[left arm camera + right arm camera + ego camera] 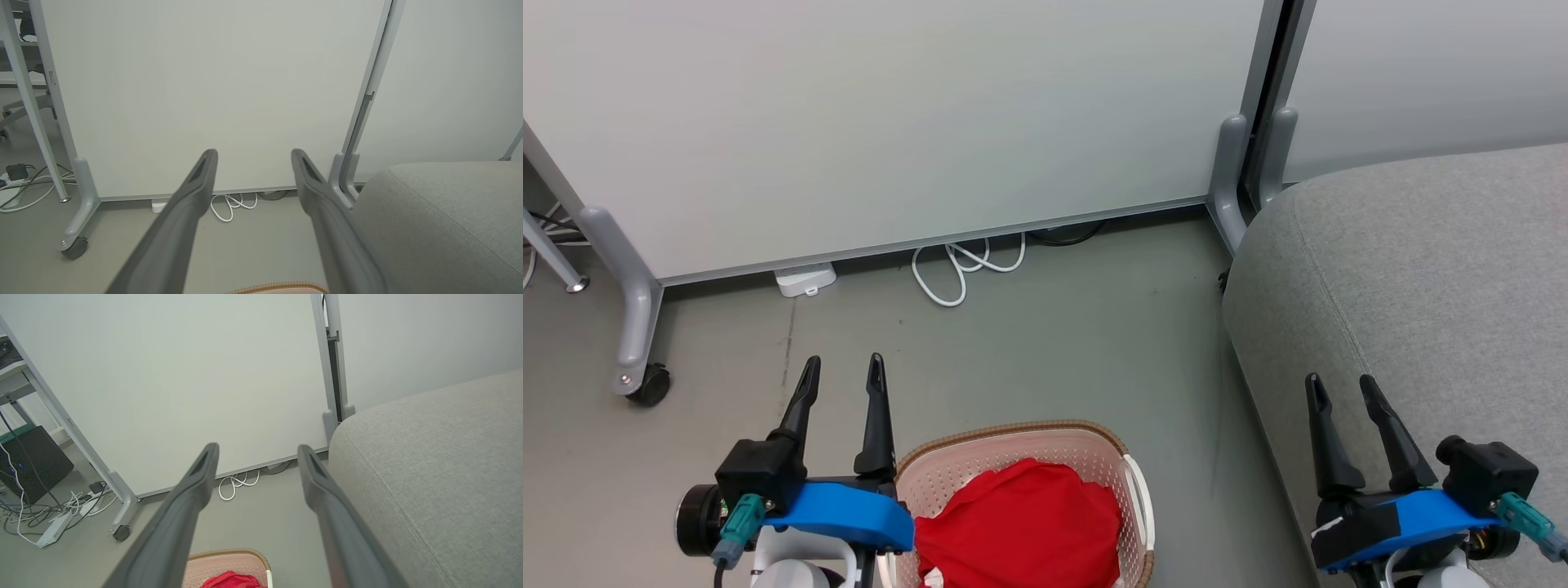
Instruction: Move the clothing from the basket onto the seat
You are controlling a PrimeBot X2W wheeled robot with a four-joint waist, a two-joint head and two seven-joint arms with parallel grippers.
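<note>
Head view: clothing (1021, 523) sits bunched in the basket (1013, 429), seat (1421, 269) off to its right. Left tool (843, 363) and right tool (1339, 384) both spread apart, holding nothing.

basket (1013, 428): on floor (1078, 327), centre front, left of seat (1421, 286), not touching it
clothing (1021, 523): heaped in basket
seat: right side, far corner near panel post
panel (890, 122): behind basket and seat
cable (960, 269): on floor at panel foot, behind basket
caster (649, 384): far left, under panel leg
left gripper (843, 362): by basket's left rim
right gripper (1339, 381): over seat's left edge
</note>
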